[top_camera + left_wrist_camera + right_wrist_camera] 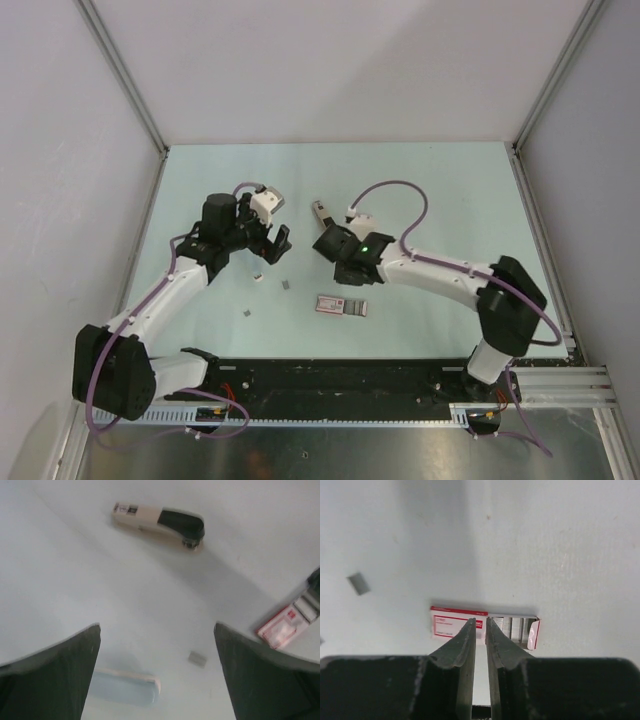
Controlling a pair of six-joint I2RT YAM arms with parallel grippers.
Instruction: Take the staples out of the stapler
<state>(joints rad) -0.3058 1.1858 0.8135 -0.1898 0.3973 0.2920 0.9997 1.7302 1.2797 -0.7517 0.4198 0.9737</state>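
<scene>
Left gripper: fingers wide apart, empty, above the table, with a white bit below and a short grey strip of staples just beside that. Right gripper: fingers all but together, nothing between them, hanging over a red-and-white box with one end open. Stapler: lying on the table between the two arms, touched by neither gripper.
</scene>
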